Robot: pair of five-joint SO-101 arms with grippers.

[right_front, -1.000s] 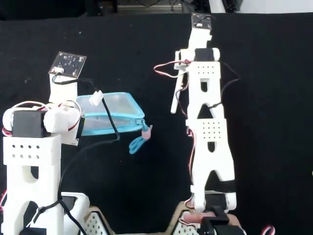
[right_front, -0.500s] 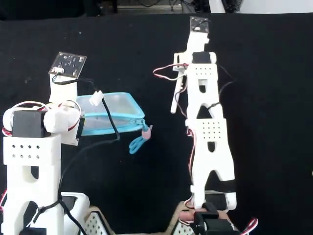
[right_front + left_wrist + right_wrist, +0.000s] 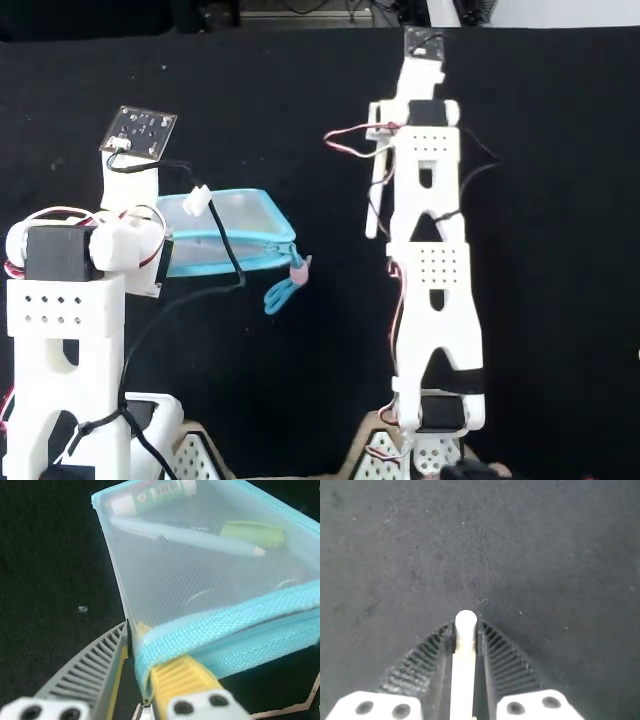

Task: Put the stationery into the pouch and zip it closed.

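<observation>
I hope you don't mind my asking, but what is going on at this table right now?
The left gripper is clamped on a corner of the translucent, blue-trimmed pouch. Inside the pouch lie a glue stick, a pale blue pen and a green item. The right gripper holds a white stick-like piece of stationery over the black table, off to the pouch's side and not yet inside it.

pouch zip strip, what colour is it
The zip strip is light blue; the left wrist view shows it best.
</observation>
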